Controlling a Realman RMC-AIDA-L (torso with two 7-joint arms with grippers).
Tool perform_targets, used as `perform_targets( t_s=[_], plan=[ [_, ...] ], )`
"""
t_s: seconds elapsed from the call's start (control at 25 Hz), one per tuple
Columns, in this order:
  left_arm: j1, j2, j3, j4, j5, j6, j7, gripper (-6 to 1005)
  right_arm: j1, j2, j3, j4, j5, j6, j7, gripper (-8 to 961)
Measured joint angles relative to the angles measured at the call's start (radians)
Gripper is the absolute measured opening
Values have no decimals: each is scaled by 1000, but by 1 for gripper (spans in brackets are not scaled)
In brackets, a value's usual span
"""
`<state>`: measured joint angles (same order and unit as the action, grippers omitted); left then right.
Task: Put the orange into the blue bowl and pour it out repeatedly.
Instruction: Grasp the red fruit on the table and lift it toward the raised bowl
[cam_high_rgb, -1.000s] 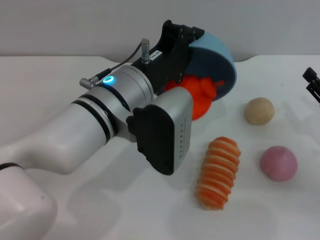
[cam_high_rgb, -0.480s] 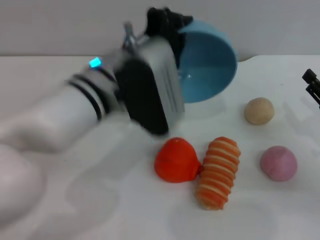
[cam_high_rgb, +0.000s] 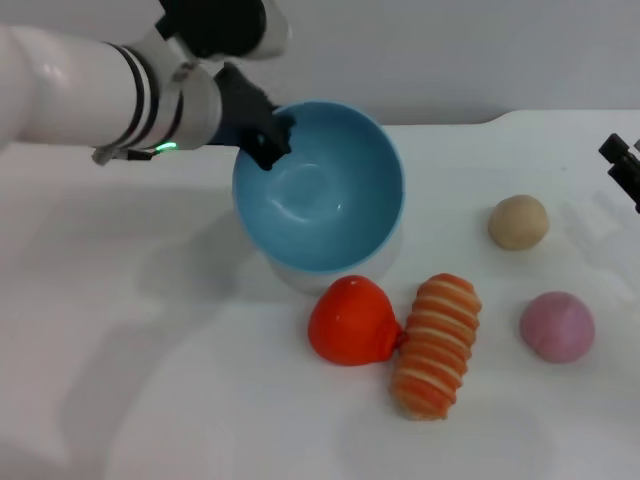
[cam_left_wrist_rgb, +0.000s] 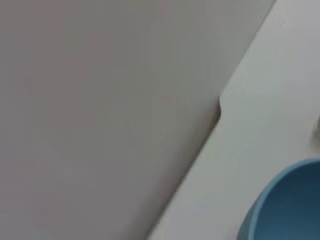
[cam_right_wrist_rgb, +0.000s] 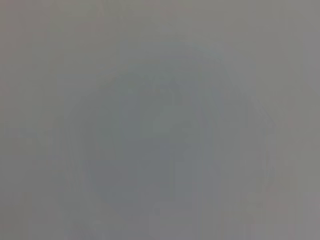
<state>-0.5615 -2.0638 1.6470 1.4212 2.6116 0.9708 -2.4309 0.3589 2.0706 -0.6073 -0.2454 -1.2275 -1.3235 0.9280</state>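
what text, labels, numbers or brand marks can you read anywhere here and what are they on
None: no readable word, number, label or brand shows in any view.
The blue bowl, held at its rim by the left gripper, is plain.
The orange, the striped loaf, the tan ball and the pink ball carry no markings.
The left arm shows only a green light, no lettering.
The right gripper at the edge bears no visible text.

right claw (cam_high_rgb: 622, 168): cut by frame edge | right wrist view: featureless grey
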Motion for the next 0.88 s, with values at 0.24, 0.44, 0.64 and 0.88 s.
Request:
perform_targets(
  t_s=[0.24,0.44,0.64,0.88],
  plan=[
    [-51,2,-217,-25,-36,155,-96,0,2,-10,-6,-142,-210,-2,459,578],
    [-60,3,-244,-28,-48,135,-97,0,68,-14,-8,-260,-527,1,712,578],
    [-88,1,-262,-60,-49,111,-100,0,185,-6,-22,-291,-758,8,834,578],
    [-83,0,-264,-70,-51,64,-130,0,287,0,-209,-263,-780,69,883,577]
  ],
)
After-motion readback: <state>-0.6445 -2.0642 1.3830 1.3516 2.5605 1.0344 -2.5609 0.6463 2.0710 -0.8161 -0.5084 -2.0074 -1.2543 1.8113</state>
